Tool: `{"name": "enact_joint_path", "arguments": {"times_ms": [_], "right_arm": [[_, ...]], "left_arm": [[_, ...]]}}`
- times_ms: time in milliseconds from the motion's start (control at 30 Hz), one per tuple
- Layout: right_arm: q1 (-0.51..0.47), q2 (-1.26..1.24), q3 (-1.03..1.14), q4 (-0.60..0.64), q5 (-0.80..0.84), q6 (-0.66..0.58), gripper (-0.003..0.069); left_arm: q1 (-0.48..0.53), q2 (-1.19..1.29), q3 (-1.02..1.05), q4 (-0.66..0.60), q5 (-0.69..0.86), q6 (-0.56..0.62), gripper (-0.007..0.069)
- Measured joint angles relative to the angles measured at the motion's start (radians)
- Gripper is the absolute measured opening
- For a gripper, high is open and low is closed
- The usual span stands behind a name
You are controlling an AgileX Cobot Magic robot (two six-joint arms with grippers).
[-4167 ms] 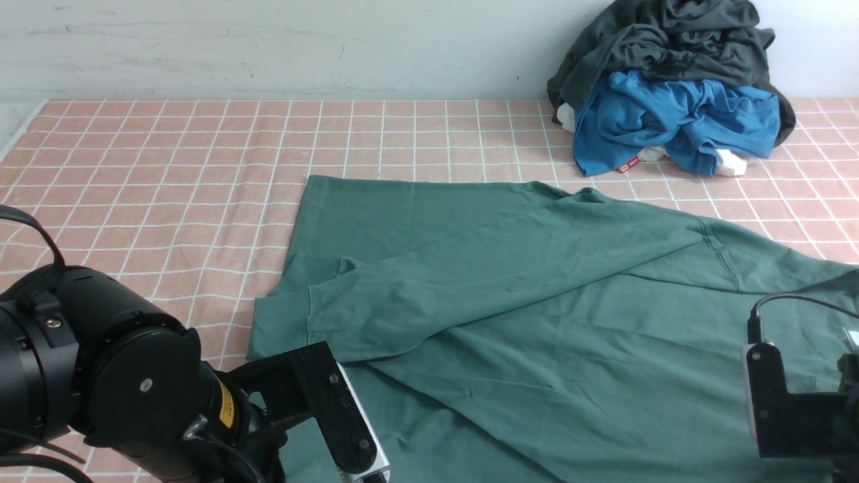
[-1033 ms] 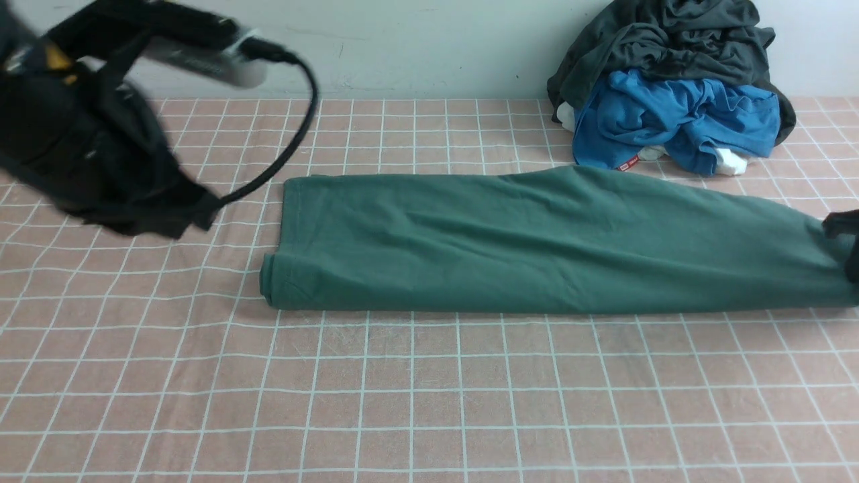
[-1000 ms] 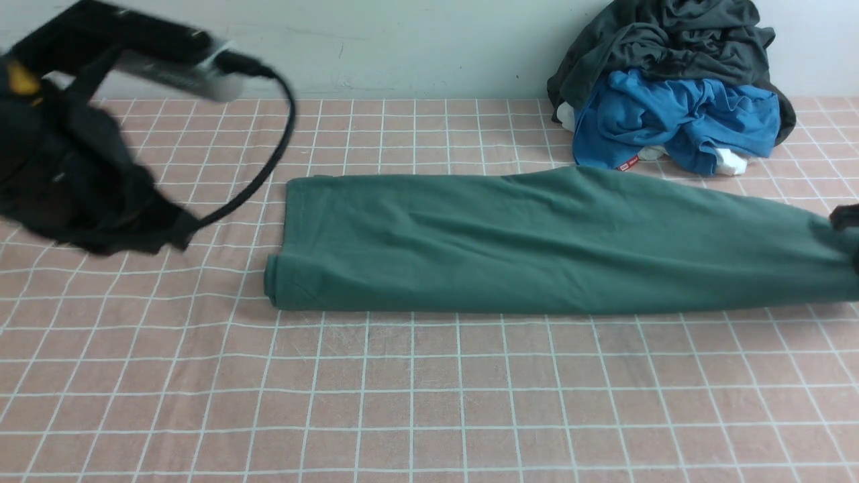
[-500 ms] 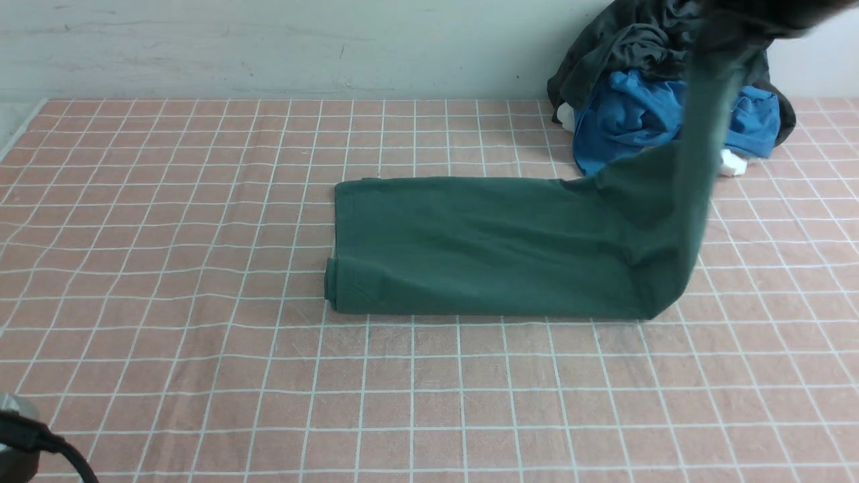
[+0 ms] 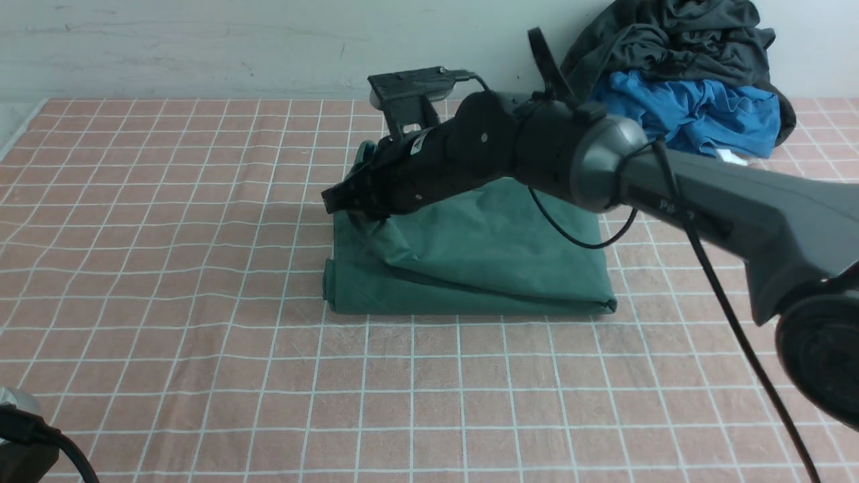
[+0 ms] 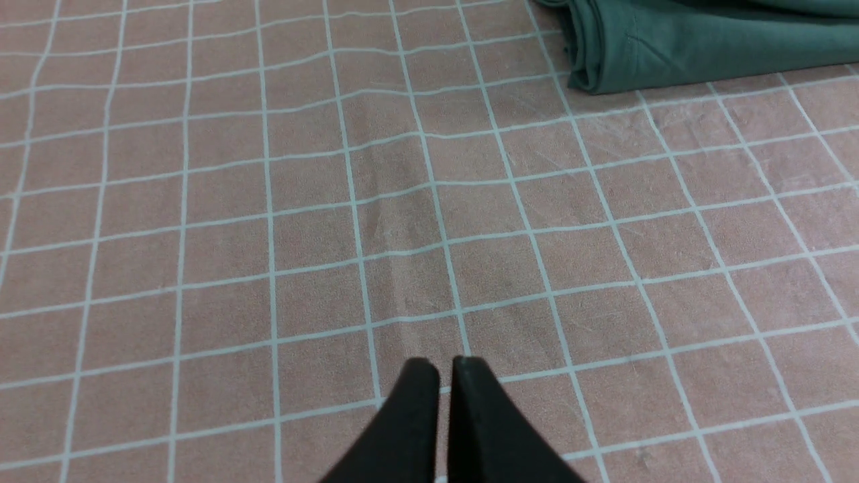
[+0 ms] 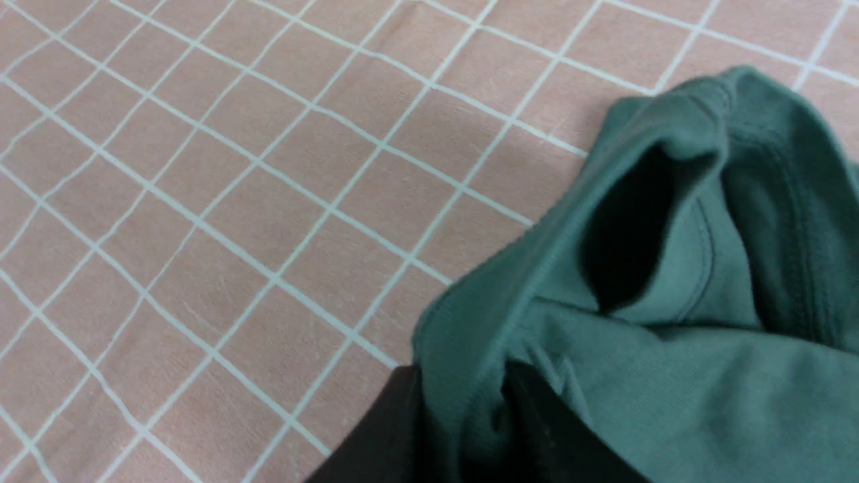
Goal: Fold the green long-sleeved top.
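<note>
Placement counts: left pincer [image 6: 444,365], tips together, idles over the desk [image 5: 168,322]; right pincer [image 7: 463,396] is clamped on the bunched edge of the green long-sleeved top [image 5: 483,255], half-folded mid-desk. Lay that edge flush with the top's left end before letting go.

Right arm [image 5: 704,194]: enters from the right and stretches across to the left, wrist [image 5: 470,157] angled downward. My right gripper [image 5: 340,199] points down and left. Its fingers [image 7: 386,436] pinch a fold of the green long-sleeved top [image 7: 671,376] between them. My left gripper [image 6: 443,367]: jaws drawn together, tips nearly touching, nothing held. Only a corner of my left arm shows at the front view's lower left.
</note>
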Motion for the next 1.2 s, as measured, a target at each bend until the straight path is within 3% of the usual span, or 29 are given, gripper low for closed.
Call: {"name": "enact_joint_path", "arguments": {"times_ms": [133,267,333,400,567,733,900,1033,1200], "right_arm": [[0.000,-0.008,-0.050,-0.004,0.001,0.000,0.0306],[-0.001,-0.024,-0.073,-0.023,0.039,0.001,0.0308],[-0.001,-0.021,-0.077,-0.040,0.062,0.005,0.0274],[-0.001,0.018,-0.079,-0.053,0.076,0.014,0.0179],[0.005,0.125,-0.077,-0.023,0.095,0.016,0.0022],[0.027,0.119,-0.082,-0.018,0.147,-0.037,-0.0010],[0.030,-0.075,-0.132,-0.201,0.304,-0.081,-0.0011],[0.020,-0.356,-0.134,-0.493,0.460,-0.011,-0.0013],[-0.002,-0.693,0.123,-0.624,0.480,0.111,-0.0013]], "left_arm": [[0.000,0.000,0.005,0.000,-0.005,-0.001,0.0016],[0.000,0.000,0.012,0.000,-0.030,-0.001,0.0016],[0.000,0.000,0.012,0.000,-0.037,-0.001,0.0016],[0.000,0.001,0.012,0.000,-0.050,-0.001,0.0016],[0.000,0.001,0.012,0.000,-0.056,-0.001,0.0016],[0.000,0.001,0.012,0.000,-0.080,0.004,0.0016],[0.000,0.001,0.012,0.000,-0.081,0.006,0.0016],[0.000,0.001,0.012,0.000,-0.081,0.007,0.0016],[0.000,0.001,0.012,0.000,-0.081,0.007,0.0016]]}}
